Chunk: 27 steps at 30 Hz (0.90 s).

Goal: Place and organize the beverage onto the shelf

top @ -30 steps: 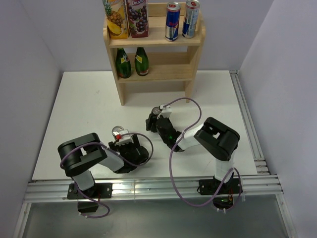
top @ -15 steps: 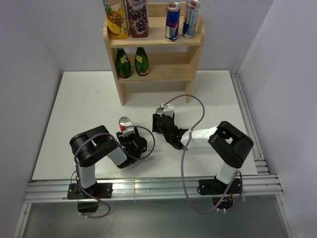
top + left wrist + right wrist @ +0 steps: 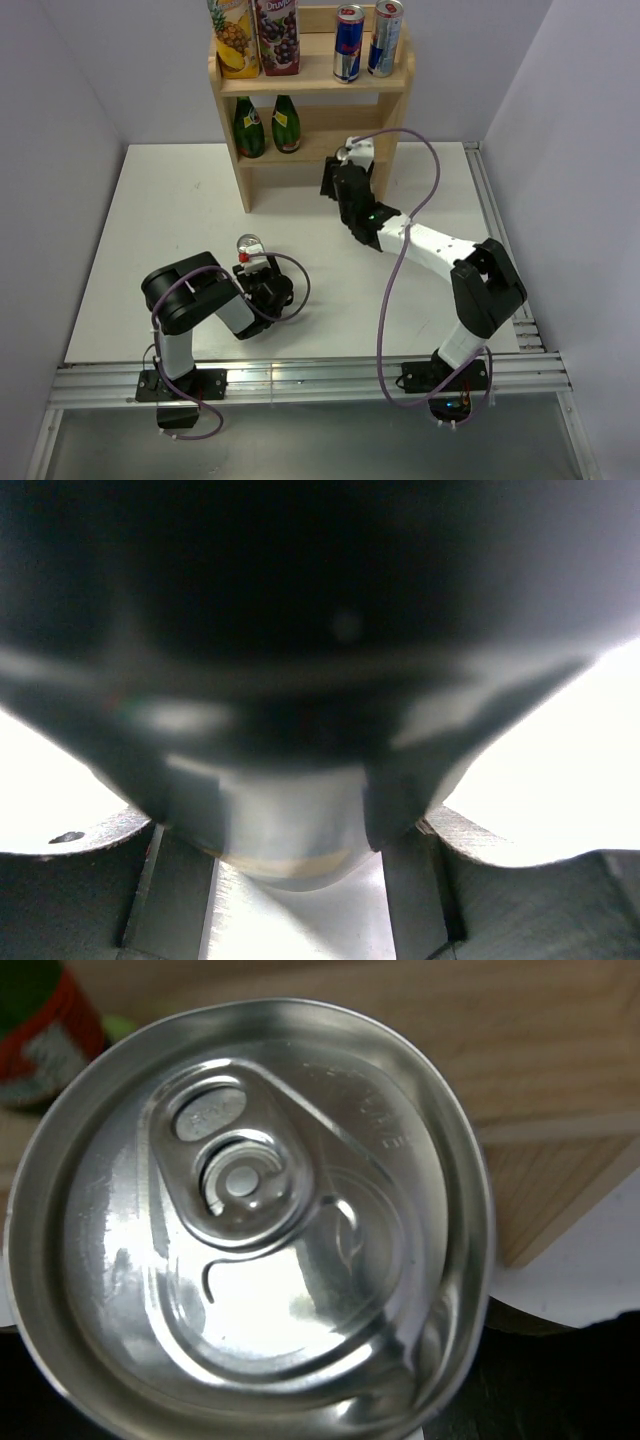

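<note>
The wooden shelf (image 3: 312,82) stands at the back of the table. My right gripper (image 3: 345,178) is stretched out to its middle tier and is shut on a silver-topped can (image 3: 250,1220), whose lid fills the right wrist view. Shelf wood (image 3: 560,1060) lies just behind that can. At the near left, my left gripper (image 3: 257,278) is shut on a second can (image 3: 248,245), which stands upright on the table. In the left wrist view this can (image 3: 290,820) is a dark blur between the fingers.
Two juice cartons (image 3: 255,35) and two slim cans (image 3: 365,40) stand on the top tier. Two green bottles (image 3: 267,125) fill the left of the middle tier, one showing beside the held can (image 3: 40,1030). Grey walls close in the white table (image 3: 180,210).
The right arm has swung from the middle of the table up to the shelf's middle tier with its can. The left gripper has closed on the can by it.
</note>
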Each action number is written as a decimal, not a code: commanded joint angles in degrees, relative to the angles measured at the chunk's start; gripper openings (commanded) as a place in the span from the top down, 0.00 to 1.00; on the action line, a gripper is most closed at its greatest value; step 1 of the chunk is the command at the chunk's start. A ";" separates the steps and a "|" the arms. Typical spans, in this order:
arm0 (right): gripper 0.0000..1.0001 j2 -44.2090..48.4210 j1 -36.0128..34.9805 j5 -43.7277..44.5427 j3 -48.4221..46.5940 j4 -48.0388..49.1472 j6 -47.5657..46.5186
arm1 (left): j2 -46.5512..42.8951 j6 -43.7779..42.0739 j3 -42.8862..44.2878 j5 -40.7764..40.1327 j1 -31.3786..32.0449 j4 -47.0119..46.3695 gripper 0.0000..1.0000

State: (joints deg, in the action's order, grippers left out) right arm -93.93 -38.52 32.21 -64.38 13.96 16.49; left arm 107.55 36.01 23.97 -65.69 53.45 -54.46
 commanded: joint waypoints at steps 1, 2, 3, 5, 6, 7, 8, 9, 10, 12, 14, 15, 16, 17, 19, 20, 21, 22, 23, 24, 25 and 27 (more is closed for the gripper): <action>1.00 2.09 4.41 0.76 -5.58 1.25 -1.37 | 2.23 3.89 -1.38 4.96 -0.37 1.02 1.00; 1.00 1.74 6.16 0.23 -6.28 0.99 -1.29 | 2.40 4.07 -1.64 5.05 -0.37 0.76 1.00; 1.00 1.56 6.88 0.05 -8.02 -0.06 -1.29 | 2.75 4.42 -1.73 5.05 -0.37 0.93 1.00; 1.00 1.03 8.45 0.31 -9.53 -0.68 -1.99 | 3.10 4.68 -1.90 5.13 -0.37 0.58 1.00; 1.00 0.86 8.73 0.14 -10.75 -0.86 -2.34 | 3.54 4.77 -1.91 5.22 -0.37 0.32 1.00; 1.00 0.59 9.16 0.05 -11.29 -1.03 -2.86 | 3.63 5.12 -1.82 5.31 -0.37 0.58 1.00; 1.00 0.24 9.60 -0.12 -11.90 -1.12 -3.04 | 3.81 5.21 -1.82 5.40 -0.37 0.58 1.00; 1.00 0.06 10.39 -0.30 -12.95 -1.30 -3.30 | 3.98 5.21 -1.82 5.49 -0.37 0.49 1.00; 1.00 -0.29 10.66 -0.21 -13.66 -1.73 -3.48 | 4.07 5.39 -1.73 5.57 -0.37 0.49 1.00; 1.00 -0.90 11.54 -0.65 -15.50 -2.70 -3.39 | 4.34 5.39 -1.55 5.66 -0.37 0.41 1.00; 1.00 -0.73 11.89 -0.65 -16.30 -2.97 -3.31 | 4.86 5.47 -1.12 5.49 -0.37 0.84 1.00; 1.00 -0.47 12.07 -1.00 -16.74 -3.06 -3.22 | 5.04 5.74 -1.11 5.40 -0.37 1.02 1.00; 1.00 -0.38 11.98 -1.00 -17.09 -3.32 -3.22 | 5.13 5.48 -1.20 5.57 -0.37 0.58 1.00; 1.00 -0.20 12.07 -1.01 -17.79 -3.41 -3.22 | 5.39 5.39 -1.12 5.49 -0.37 0.14 1.00; 1.00 -0.03 11.98 -0.92 -18.32 -3.94 -3.22 | 5.39 6.17 -0.94 5.31 -0.28 0.75 1.00; 1.00 0.32 12.07 -0.92 -18.76 -4.02 -3.31 | 5.65 5.83 -1.03 5.22 -0.28 0.41 1.00; 1.00 0.50 12.07 -1.00 -18.85 -4.20 -3.31 | 5.66 5.91 -0.85 5.22 -0.28 0.58 1.00; 1.00 0.76 11.98 -0.92 -18.68 -3.94 -3.39 | 5.74 6.18 -0.85 5.22 -0.28 0.75 1.00; 1.00 1.11 12.07 -0.92 -18.68 -3.85 -3.48 | 5.92 6.00 -0.85 5.22 -0.28 0.58 1.00; 1.00 1.03 12.07 -0.92 -18.68 -3.59 -3.74 | 6.01 6.00 -0.68 5.31 -0.28 0.75 1.00; 1.00 0.77 12.07 -0.83 -19.03 -3.67 -3.83 | 6.01 6.26 -0.68 5.22 -0.28 0.76 1.00; 1.00 0.15 12.16 -0.83 -19.90 -3.59 -4.53 | 6.09 6.18 -0.76 5.31 -0.28 0.58 1.00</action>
State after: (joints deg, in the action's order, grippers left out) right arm -95.09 -27.42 30.35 -79.20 2.11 13.47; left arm 110.50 37.60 24.27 -67.57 53.32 -59.51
